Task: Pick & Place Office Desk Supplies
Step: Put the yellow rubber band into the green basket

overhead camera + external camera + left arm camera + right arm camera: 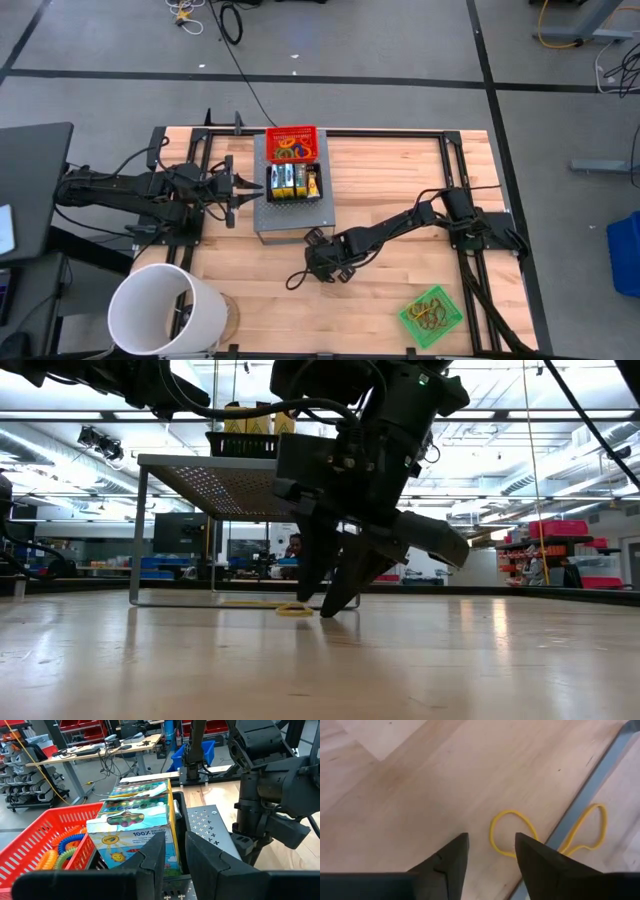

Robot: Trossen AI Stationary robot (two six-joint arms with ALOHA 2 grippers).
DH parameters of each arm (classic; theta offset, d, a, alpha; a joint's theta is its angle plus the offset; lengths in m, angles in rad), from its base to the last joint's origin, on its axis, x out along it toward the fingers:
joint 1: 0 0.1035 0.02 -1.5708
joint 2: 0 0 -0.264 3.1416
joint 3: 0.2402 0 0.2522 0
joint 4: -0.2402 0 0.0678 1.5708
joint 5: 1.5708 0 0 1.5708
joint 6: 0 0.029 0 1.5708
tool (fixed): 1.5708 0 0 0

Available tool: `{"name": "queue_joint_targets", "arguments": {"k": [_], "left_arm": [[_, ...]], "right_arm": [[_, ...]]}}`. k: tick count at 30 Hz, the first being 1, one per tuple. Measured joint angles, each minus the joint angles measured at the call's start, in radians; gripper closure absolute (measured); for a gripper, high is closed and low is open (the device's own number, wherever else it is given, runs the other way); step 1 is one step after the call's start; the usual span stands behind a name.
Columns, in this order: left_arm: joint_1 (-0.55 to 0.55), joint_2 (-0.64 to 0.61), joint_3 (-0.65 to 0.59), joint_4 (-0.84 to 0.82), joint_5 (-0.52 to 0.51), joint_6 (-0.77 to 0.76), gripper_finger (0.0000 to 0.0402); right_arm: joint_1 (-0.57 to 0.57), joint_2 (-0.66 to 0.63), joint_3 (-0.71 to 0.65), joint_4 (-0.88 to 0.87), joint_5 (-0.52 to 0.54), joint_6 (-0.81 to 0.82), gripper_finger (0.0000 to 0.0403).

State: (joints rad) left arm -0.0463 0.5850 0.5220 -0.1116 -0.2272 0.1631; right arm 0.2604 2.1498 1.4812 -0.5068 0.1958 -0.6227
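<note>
A yellow rubber band (511, 833) lies flat on the wooden table, and part of it crosses a grey metal strip (585, 800). My right gripper (492, 854) is open and points down, its fingertips just short of the band's near loop. The low view shows the gripper (335, 600) low over the table beside the band (293, 610). Yellow-and-green crayon boxes (137, 832) stand upright in a black tray (292, 183) on a grey perforated stand. My left gripper (180, 857) is open, level with the boxes and just short of them. In the high view it (238, 190) is at the tray's left side.
A red basket (292, 145) of coloured bands sits on the stand's far part, behind the tray. A green basket (432, 315) of bands lies near the table's near right corner. A large white bucket (165, 310) stands at the near left. Black rails frame the table.
</note>
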Motion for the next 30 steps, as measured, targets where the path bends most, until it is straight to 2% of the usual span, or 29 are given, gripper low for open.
{"name": "queue_joint_targets", "arguments": {"k": [4, 10, 16, 21, 24, 28, 30], "left_arm": [[0.000, 0.000, 0.000, 0.000, 0.000, 0.000, 0.0318], [0.000, 0.000, 0.000, 0.000, 0.000, 0.001, 0.0318], [0.000, 0.000, 0.000, 0.000, 0.000, 0.000, 0.0318], [0.000, 0.000, 0.000, -0.001, 0.000, -0.001, 0.0318], [0.000, 0.000, 0.000, -0.001, 0.000, -0.001, 0.0318], [0.000, 0.000, 0.000, -0.002, 0.000, 0.002, 0.0318], [0.000, 0.000, 0.000, -0.002, 0.000, 0.002, 0.0318]], "right_arm": [[0.000, 0.000, -0.001, 0.016, 0.014, -0.011, 0.0228], [-0.002, 0.002, -0.001, 0.037, 0.011, -0.045, 0.0245], [-0.036, 0.003, -0.001, 0.050, -0.066, -0.050, 0.0249], [-0.047, 0.009, 0.000, 0.058, -0.085, -0.075, 0.0256], [-0.047, 0.010, 0.000, 0.055, -0.108, -0.096, 0.0294], [-0.030, 0.011, 0.000, 0.036, -0.116, -0.105, 0.0381], [-0.020, 0.011, 0.001, 0.032, -0.101, -0.108, 0.0393]]}}
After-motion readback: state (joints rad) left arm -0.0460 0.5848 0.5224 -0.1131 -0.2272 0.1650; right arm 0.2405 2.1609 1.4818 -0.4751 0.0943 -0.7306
